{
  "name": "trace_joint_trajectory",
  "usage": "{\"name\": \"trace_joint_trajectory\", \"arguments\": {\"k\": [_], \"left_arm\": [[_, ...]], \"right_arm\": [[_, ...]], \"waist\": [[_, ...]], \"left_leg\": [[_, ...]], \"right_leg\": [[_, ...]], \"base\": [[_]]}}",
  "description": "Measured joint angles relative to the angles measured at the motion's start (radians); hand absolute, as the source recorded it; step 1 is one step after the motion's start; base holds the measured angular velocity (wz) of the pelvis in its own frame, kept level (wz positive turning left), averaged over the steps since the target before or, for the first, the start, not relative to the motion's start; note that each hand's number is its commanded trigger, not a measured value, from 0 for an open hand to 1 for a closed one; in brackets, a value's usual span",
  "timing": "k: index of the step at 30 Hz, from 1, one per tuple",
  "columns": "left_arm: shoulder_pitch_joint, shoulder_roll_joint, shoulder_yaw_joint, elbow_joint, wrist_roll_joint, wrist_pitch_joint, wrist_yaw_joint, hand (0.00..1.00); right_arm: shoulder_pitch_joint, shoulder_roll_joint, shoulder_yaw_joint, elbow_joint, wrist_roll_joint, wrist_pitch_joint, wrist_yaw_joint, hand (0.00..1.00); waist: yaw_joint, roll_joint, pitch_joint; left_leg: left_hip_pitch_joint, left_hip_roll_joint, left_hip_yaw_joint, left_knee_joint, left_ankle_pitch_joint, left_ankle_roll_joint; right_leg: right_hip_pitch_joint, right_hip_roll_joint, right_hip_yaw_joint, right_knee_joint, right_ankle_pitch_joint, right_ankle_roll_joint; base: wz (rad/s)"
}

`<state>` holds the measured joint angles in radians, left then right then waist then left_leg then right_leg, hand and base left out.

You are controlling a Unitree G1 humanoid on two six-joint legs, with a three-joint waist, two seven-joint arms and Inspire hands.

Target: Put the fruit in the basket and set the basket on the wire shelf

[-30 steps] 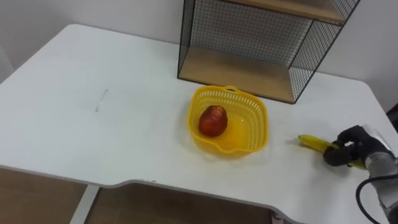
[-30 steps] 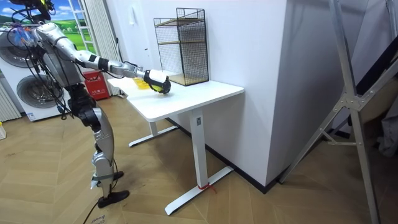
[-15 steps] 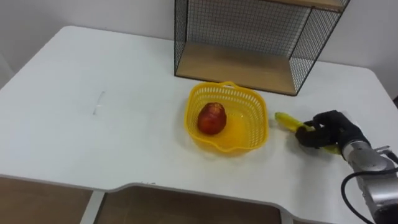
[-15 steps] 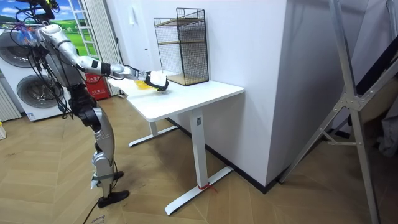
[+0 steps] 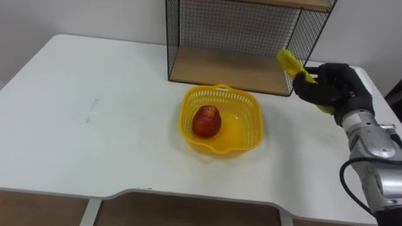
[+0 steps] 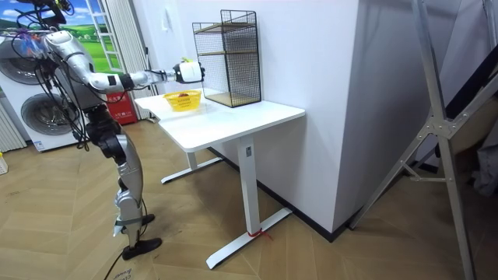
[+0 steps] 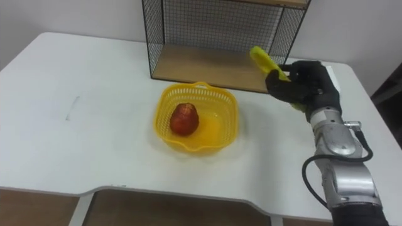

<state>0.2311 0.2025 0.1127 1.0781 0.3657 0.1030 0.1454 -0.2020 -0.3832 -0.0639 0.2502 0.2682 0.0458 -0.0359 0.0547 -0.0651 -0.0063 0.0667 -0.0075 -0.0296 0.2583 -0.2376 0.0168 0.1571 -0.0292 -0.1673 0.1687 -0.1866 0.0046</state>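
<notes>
A yellow plastic basket (image 5: 251, 119) (image 7: 227, 114) stands on the white table (image 5: 94, 113) in front of the wire shelf (image 5: 239, 31). A red apple (image 5: 206, 121) (image 7: 184, 119) lies inside it. My right hand (image 5: 330, 88) (image 7: 303, 85) is raised above the table to the right of the basket, level with the shelf's front corner, and is shut on a yellow banana (image 5: 290, 63) (image 7: 262, 60) whose end sticks up to the left. In the room view the right hand (image 6: 189, 72) is held over the basket (image 6: 183, 100).
The wire shelf's wooden bottom board (image 5: 232, 72) is bare just behind the basket. The table's left half is bare up to its front edge (image 5: 125, 191). I stand at the table's side, with washing machines (image 6: 35, 93) behind me.
My right hand has lifted the banana off the table and carried it up and leftward, toward the shelf's corner. The basket and apple have stayed put; the camera has shifted slightly.
</notes>
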Motion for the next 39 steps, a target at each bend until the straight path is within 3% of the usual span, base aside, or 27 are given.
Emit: {"name": "trace_joint_trajectory", "arguments": {"k": [8, 18, 22, 28, 29, 30, 32, 39], "left_arm": [[0.004, -0.008, -0.005, 0.000, -0.002, -0.002, -0.002, 0.00], [-0.011, -0.014, -0.023, -0.002, -0.003, -0.018, -0.001, 0.00], [-0.022, -0.010, -0.059, 0.001, -0.003, -0.018, -0.001, 0.00], [-0.026, -0.009, -0.058, 0.002, -0.002, -0.019, -0.009, 0.00], [-0.026, -0.010, -0.058, 0.002, -0.002, -0.019, -0.011, 0.00], [-0.026, -0.009, -0.057, 0.002, -0.002, -0.019, -0.019, 0.00], [-0.027, -0.009, -0.057, 0.002, -0.002, -0.019, -0.027, 0.00], [-0.038, -0.009, -0.057, 0.000, -0.002, -0.018, -0.038, 0.00]], "right_arm": [[0.031, 0.015, 0.006, -0.186, -0.054, -0.004, -0.005, 1.00], [0.030, 0.014, 0.098, -0.251, -0.313, -0.024, 0.042, 1.00], [0.030, 0.014, 0.136, -0.251, -0.340, -0.023, 0.098, 1.00], [0.030, 0.014, 0.141, -0.267, -0.447, -0.023, 0.161, 1.00], [0.030, 0.015, 0.141, -0.269, -0.458, -0.023, 0.166, 0.76], [0.030, 0.015, 0.141, -0.269, -0.477, -0.022, 0.176, 0.29], [0.030, 0.015, 0.141, -0.269, -0.480, -0.022, 0.192, 0.00], [0.031, 0.015, 0.142, -0.269, -0.530, -0.021, 0.240, 0.00]], "waist": [[0.003, 0.009, 0.0039], [0.030, 0.003, 0.0015], [0.032, -0.005, 0.0061], [0.036, -0.023, 0.0132], [0.036, -0.024, 0.0125], [0.037, -0.025, 0.0119], [0.042, -0.026, 0.0113], [0.054, -0.020, 0.0131]], "left_leg": [[0.001, 0.000, 0.002, -0.005, 0.000, 0.000], [0.001, 0.001, 0.013, -0.019, 0.003, 0.001], [-0.004, 0.001, 0.009, -0.019, 0.003, 0.001], [-0.006, 0.001, 0.006, -0.020, 0.003, 0.001], [-0.007, 0.001, 0.006, -0.020, 0.003, 0.001], [-0.007, 0.000, 0.006, -0.020, 0.003, 0.001], [-0.006, 0.001, 0.006, -0.020, 0.003, 0.001], [-0.008, 0.001, 0.006, -0.017, 0.003, 0.001]], "right_leg": [[-0.003, 0.000, 0.003, 0.000, 0.000, 0.000], [-0.014, 0.001, 0.018, 0.002, 0.000, 0.000], [-0.017, 0.001, 0.013, 0.001, 0.000, 0.000], [-0.018, 0.001, 0.011, 0.001, 0.000, 0.000], [-0.018, 0.001, 0.011, 0.001, 0.000, 0.000], [-0.018, 0.001, 0.011, 0.001, 0.000, 0.000], [-0.018, 0.001, 0.011, 0.001, 0.000, 0.000], [-0.019, 0.001, 0.010, 0.001, 0.000, 0.000]], "base": [[-0.01], [-0.04], [0.04], [0.01], [0.00], [0.00], [0.00], [0.00]]}}
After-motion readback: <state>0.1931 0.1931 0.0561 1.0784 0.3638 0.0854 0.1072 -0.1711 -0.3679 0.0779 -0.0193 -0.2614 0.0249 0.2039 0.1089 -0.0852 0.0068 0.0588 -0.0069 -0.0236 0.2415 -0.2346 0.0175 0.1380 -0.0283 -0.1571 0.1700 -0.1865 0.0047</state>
